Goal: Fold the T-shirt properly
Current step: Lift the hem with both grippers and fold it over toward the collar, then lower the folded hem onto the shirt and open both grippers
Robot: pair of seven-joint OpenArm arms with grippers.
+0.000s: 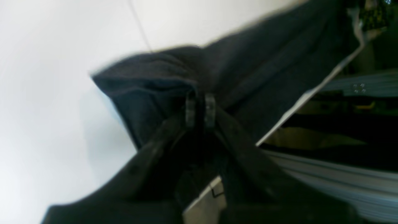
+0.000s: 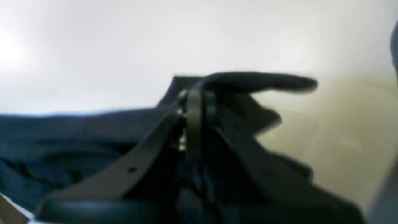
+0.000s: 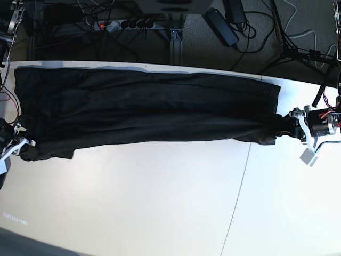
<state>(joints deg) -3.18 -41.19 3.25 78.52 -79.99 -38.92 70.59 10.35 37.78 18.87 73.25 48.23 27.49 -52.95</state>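
The black T-shirt (image 3: 149, 112) lies stretched as a long band across the far half of the white table (image 3: 160, 202). My left gripper (image 3: 281, 126) holds its right end, raised above the table. In the left wrist view the left gripper (image 1: 200, 109) is shut on a bunched fold of the T-shirt (image 1: 264, 71). My right gripper (image 3: 25, 148) holds the left end near the table's left edge. The right wrist view shows the right gripper (image 2: 199, 102) shut on the T-shirt (image 2: 77, 133), with a flap of cloth sticking out past the fingertips. No print shows.
A thin seam (image 3: 240, 186) runs down the table right of centre. Behind the far edge lie a power strip (image 3: 125, 24) and cables on the floor. A frame post (image 3: 176, 40) stands at the back.
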